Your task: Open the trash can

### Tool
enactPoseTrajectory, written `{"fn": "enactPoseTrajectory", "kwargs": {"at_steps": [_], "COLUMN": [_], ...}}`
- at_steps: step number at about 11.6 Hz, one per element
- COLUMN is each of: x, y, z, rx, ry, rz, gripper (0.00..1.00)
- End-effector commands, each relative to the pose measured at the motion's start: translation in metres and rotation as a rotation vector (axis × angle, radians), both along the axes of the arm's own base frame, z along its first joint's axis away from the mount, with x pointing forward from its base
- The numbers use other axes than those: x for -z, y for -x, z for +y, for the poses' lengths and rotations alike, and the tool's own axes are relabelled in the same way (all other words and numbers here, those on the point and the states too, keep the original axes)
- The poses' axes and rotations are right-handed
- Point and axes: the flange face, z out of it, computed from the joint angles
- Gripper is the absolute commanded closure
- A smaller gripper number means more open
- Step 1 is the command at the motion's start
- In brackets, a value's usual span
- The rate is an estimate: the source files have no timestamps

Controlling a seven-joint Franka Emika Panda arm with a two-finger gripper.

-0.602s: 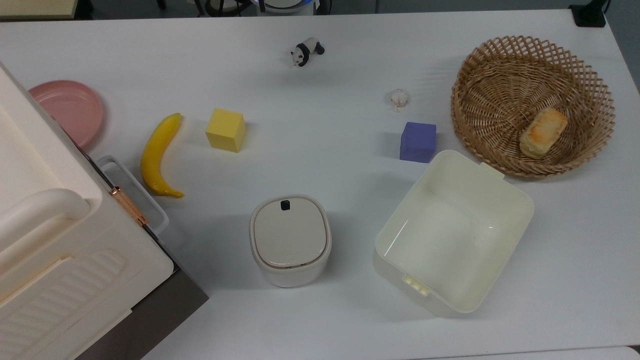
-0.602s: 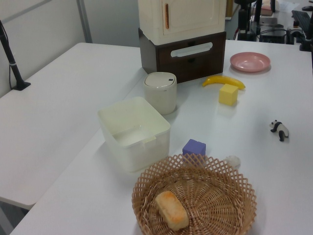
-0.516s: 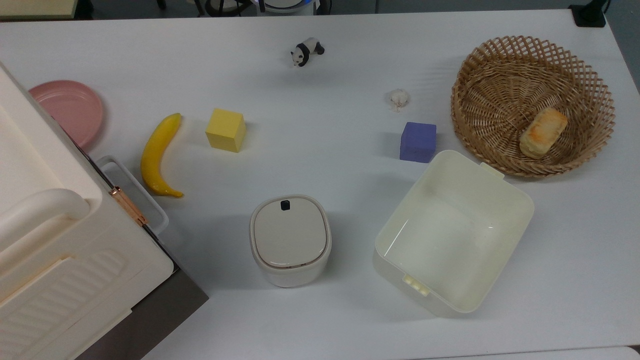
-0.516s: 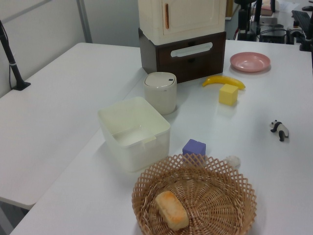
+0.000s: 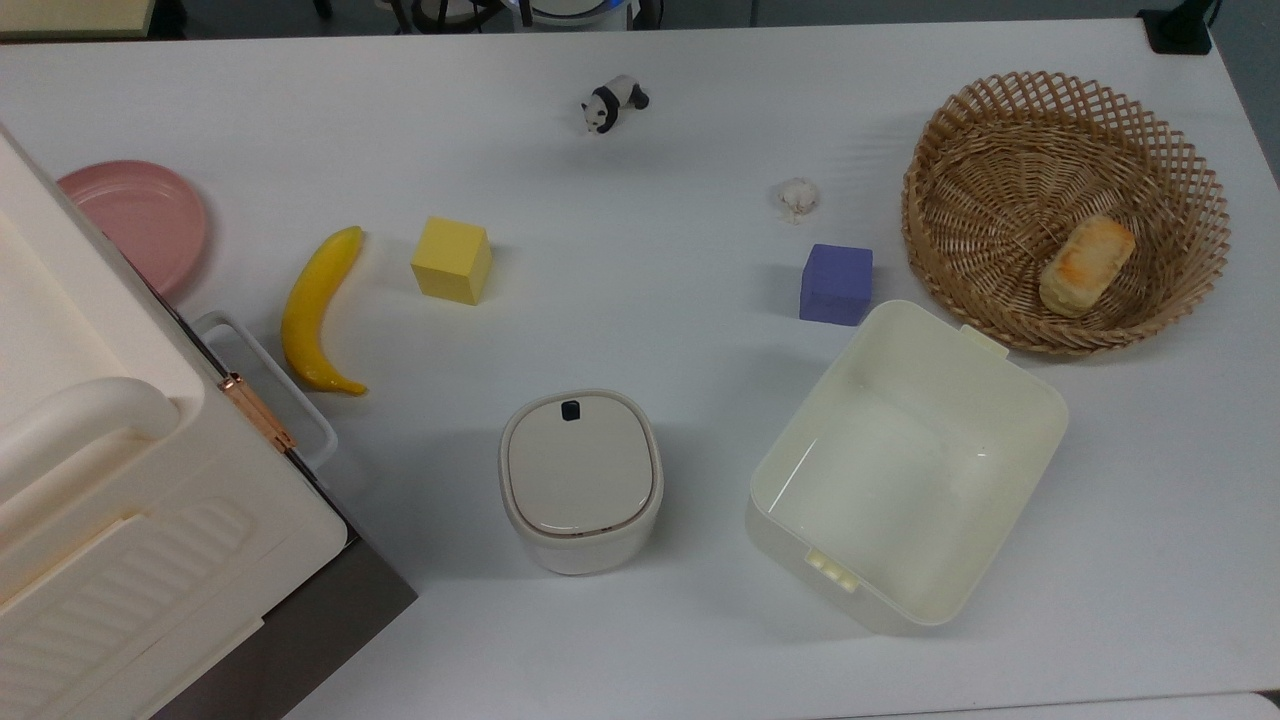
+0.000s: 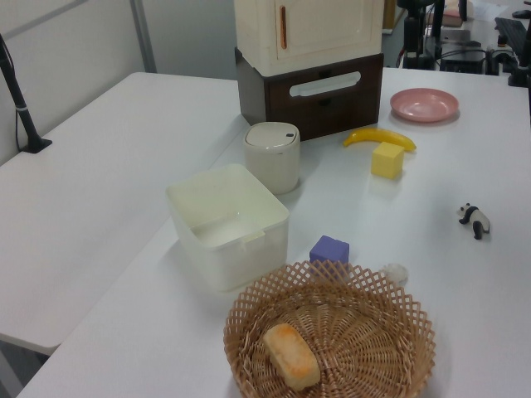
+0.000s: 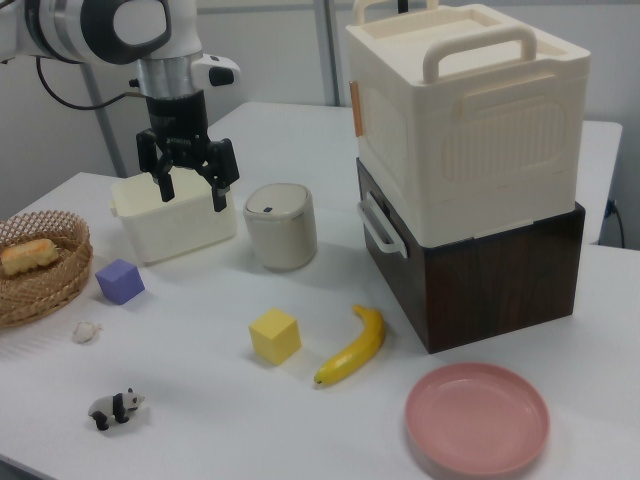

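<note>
Ribbed box [image 5: 120, 520] cut by frame edge

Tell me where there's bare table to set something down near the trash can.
Widest free patch: mid-table, bordered by the yellow cube, purple cube, toy panda and trash can. Crowded: the strip between the purple cube, open tub and wicker basket.

A robotics lab: robot arm [image 7: 100, 30] over a white table [image 5: 650, 300] of toy props.
</note>
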Motion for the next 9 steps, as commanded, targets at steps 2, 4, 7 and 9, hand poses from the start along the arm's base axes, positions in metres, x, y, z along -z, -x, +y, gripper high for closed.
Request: {"fn": "enactPoseTrajectory", "kwargs": {"at_steps": [2,4,7,9], "x": [-0.0054,-0.0069,-0.0071,-0.0096], "y": [0.0083,0.0090,0.0094,0.0107], "z": [-0.0037,-0.0088,-0.0103,-0.0110], "rx": [-0.015,-0.006,-0.003,-0.001], "ry": [0.000,0.002,0.000,0.000], "rz": [-0.002,-0.005,-0.007,-0.011], "gripper": [0.00,0.00,0.00,0.00]}}
